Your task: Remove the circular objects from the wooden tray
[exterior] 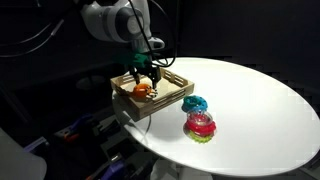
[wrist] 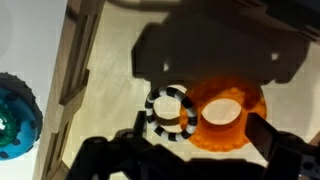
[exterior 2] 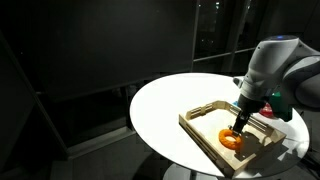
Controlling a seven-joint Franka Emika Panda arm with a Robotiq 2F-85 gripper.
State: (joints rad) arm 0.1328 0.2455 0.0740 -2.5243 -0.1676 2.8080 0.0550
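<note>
The orange ring [wrist: 225,112] and the smaller black-and-white ring [wrist: 170,110] lie touching side by side on the pale bottom of the wooden tray [wrist: 75,60]. My gripper [wrist: 197,145] is open just above them, with one dark finger on each side of the pair. In both exterior views the gripper [exterior: 146,73] [exterior 2: 239,121] reaches down into the tray [exterior: 172,88] [exterior 2: 205,122] over the orange ring [exterior: 143,89] [exterior 2: 232,140]. The black-and-white ring shows beside the orange ring in the first of them.
The tray stands near the edge of a round white table [exterior: 250,100]. A teal ring [exterior: 194,104] [wrist: 15,115] and a pink-and-green ring [exterior: 200,126] lie on the table outside the tray. The surroundings are dark.
</note>
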